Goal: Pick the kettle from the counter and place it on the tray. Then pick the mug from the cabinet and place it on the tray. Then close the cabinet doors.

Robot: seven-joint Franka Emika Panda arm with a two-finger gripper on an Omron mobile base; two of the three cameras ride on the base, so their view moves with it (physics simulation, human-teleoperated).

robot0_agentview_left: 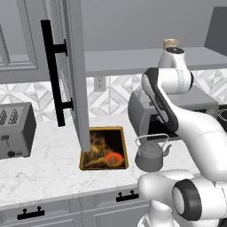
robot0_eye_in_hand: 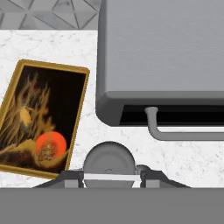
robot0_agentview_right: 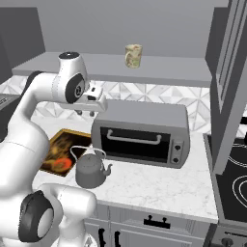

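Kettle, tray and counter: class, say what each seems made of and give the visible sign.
Kettle: probably metal, dull dark-grey with soft sheen. Tray: golden rim, perhaps lacquered wood or gilt; dark painted picture inside. Counter: stone-like, white with grey marble veining.

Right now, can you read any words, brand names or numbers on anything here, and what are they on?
None can be read.
Tray: a painted picture with an orange-red spot, no lettering.
Toaster oven: its knobs carry no legible marks.
Mug: mottled pattern, no words.
Kettle: plain metal.

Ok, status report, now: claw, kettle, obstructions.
Claw above kettle, state unclear. Kettle on counter, beside tray. Mug in cabinet, doors open.
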